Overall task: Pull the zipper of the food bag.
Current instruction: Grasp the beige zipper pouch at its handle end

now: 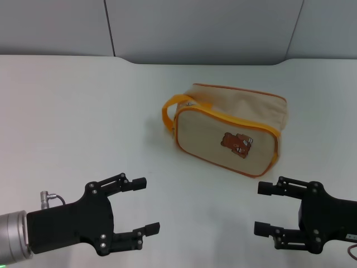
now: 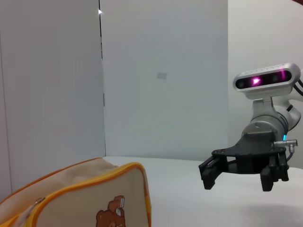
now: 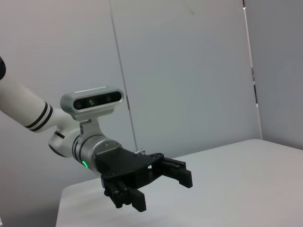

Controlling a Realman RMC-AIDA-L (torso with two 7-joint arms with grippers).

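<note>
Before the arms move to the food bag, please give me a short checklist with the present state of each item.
1. Left gripper open and holding nothing: ok.
2. Right gripper open and holding nothing: ok.
3. Food bag standing on the table, nothing in the way: ok.
4. Zipper pull tab in sight beside the orange loop handle: ok.
5. Zipper closed or open: cannot tell.
6. A gripper touching the bag: not ok, both are apart from it.

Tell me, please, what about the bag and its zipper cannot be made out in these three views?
- Zipper: the head view shows no clear zip line on the food bag; open or closed cannot be told.
- Pull tab: too small to judge.
- Left wrist view: the picture's lower edge cuts the bag off.
- Right wrist view: no bag, only the left gripper.
</note>
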